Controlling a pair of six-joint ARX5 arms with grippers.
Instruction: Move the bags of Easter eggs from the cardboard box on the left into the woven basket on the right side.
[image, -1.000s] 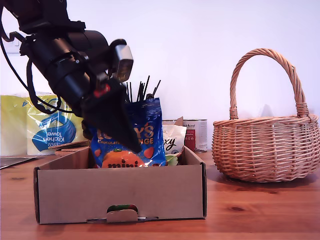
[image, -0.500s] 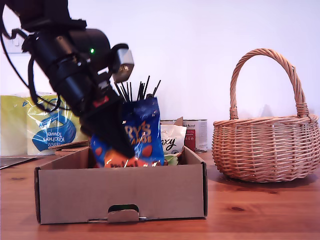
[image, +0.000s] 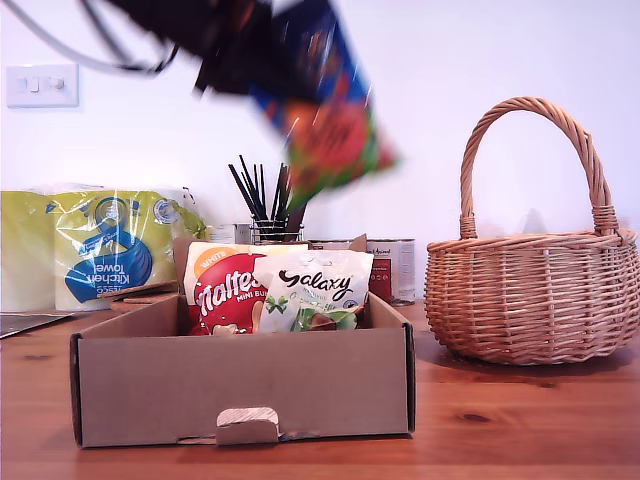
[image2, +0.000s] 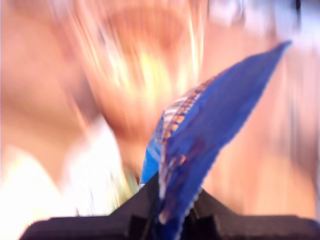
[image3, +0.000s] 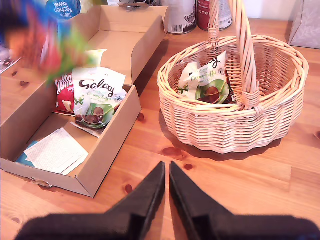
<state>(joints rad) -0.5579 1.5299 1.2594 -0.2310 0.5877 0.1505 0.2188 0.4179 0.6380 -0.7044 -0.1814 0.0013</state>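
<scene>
First wrist view shows my first gripper clamped on the lower edge of the blue Terry's bag, which hangs blurred in the air above the cardboard box. The Maltesers bag and a Galaxy bag lean against the box's back wall. My second gripper hovers pressed closed and empty over the table, near the woven basket, where another Galaxy bag lies.
</scene>
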